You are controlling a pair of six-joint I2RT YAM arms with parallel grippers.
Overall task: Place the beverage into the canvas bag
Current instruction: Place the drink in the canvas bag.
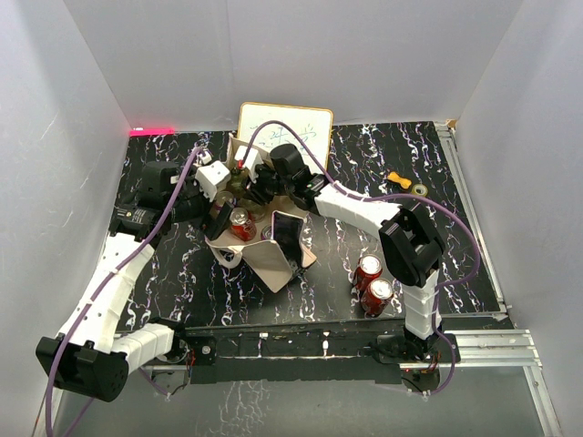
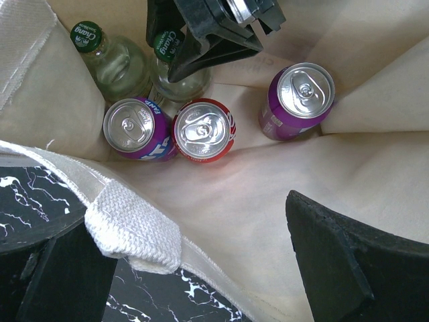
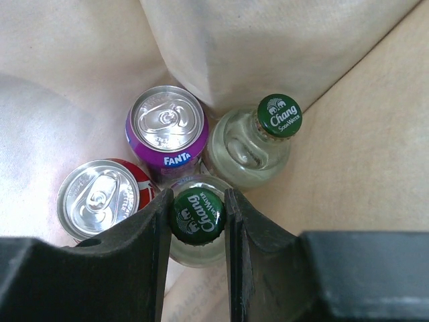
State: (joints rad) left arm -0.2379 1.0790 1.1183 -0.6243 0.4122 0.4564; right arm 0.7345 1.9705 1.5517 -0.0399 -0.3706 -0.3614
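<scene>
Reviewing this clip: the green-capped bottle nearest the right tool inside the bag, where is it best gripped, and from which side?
At the capped neck, from straight above. The bottle stands upright, hemmed by the purple can, the red can, a second bottle and the canvas bag walls, so only its narrow top is free.

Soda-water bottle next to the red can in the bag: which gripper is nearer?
Right. The right gripper has its fingers on either side of the bottle's green cap; the left gripper straddles the canvas bag's rim, apart from it.
</scene>
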